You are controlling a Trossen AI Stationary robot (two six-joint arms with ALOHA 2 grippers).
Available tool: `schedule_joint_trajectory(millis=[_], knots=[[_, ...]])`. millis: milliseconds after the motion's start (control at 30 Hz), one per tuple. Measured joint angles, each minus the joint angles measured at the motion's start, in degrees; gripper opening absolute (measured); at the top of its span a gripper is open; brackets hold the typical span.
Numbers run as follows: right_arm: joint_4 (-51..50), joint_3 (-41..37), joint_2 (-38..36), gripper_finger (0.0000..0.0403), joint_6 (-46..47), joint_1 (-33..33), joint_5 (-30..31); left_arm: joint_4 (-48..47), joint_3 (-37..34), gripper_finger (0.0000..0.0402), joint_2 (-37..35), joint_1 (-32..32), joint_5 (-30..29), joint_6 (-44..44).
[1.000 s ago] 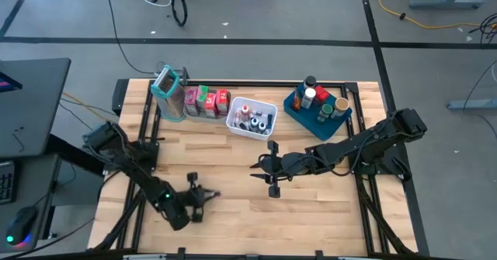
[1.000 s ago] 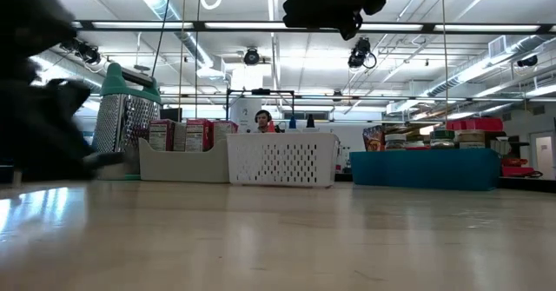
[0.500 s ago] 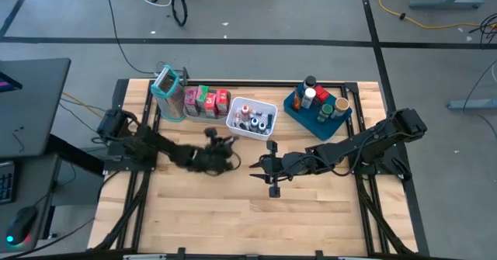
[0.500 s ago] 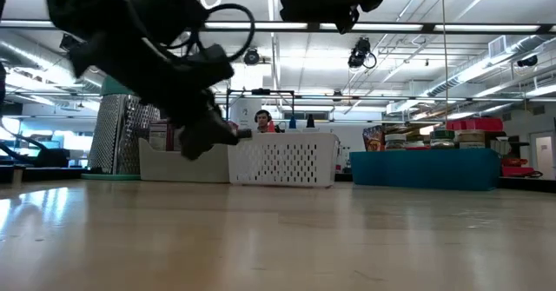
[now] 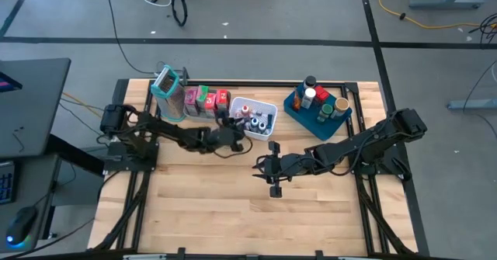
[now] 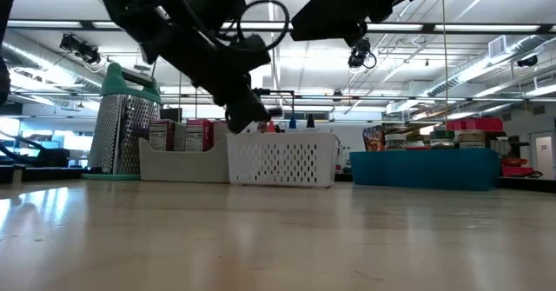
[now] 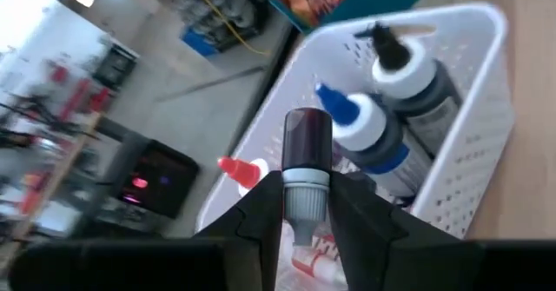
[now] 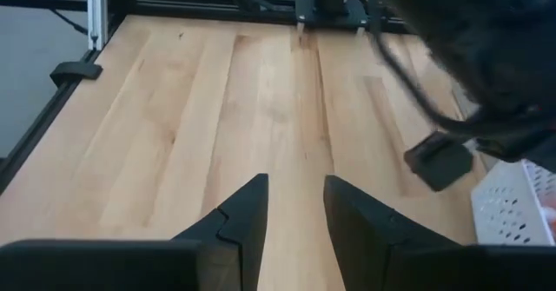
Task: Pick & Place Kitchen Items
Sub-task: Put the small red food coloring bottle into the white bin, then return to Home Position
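Observation:
My left gripper [image 5: 233, 128] [image 6: 250, 117] hangs at the left rim of the white mesh basket [image 5: 252, 118] [image 7: 473, 91] and is shut on a small dark bottle with a grey-white cap [image 7: 307, 139]. Inside the basket lie more small bottles, one blue-capped [image 7: 354, 117], one with a black nozzle [image 7: 393, 52], and a red-tipped tube [image 7: 236, 169]. Red and pink cartons [image 5: 206, 100] stand in the grey bin. Jars and cans [image 5: 318, 98] stand in the blue tray. My right gripper [image 5: 262, 167] [image 8: 295, 213] is open above bare wood at mid-table. My left gripper pinches the small bottle between its two fingers by its ribbed grey-white cap. The body sticks out past the fingertips; the cap is between the fingers. The fingers come slanting from the table's left. The bottle is lifted clear, above the basket's contents.
A teal-handled metal grater [image 5: 168, 91] [image 6: 126, 126] stands at the far left beside the grey bin [image 6: 182, 156]. The blue tray [image 5: 311, 120] [image 6: 426, 169] sits at the far right. The near half of the wooden table [image 5: 233, 206] is bare. A person [image 6: 262, 120] sits beyond the table.
My left arm has swung from the table's near left part up and toward the far edge, ending at the white basket's left rim. My right arm has kept still.

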Motion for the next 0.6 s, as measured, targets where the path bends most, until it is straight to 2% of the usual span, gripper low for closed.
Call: schedule_joint_trajectory(millis=[167, 300, 467, 600], knots=[[-0.09, 0.00, 0.00, 0.0123, 0.51, 0.00, 0.00, -5.35, 0.74, 0.0111, -0.02, 5.38, 10.56, -6.02], [-0.11, 0.00, 0.00, 0.0123, 0.46, 0.00, 0.01, -7.27, 0.79, 0.0137, -0.02, 7.32, 10.60, -11.29], [-0.76, 0.00, 0.00, 0.0123, 0.26, 0.00, 0.02, -7.44, 0.79, 0.0159, -0.48, 7.41, 10.11, -11.50], [-2.61, 0.00, 0.00, 0.0123, -2.74, -0.03, 0.07, -8.68, 0.77, 0.0161, -4.83, 6.17, 14.20, -14.98]])
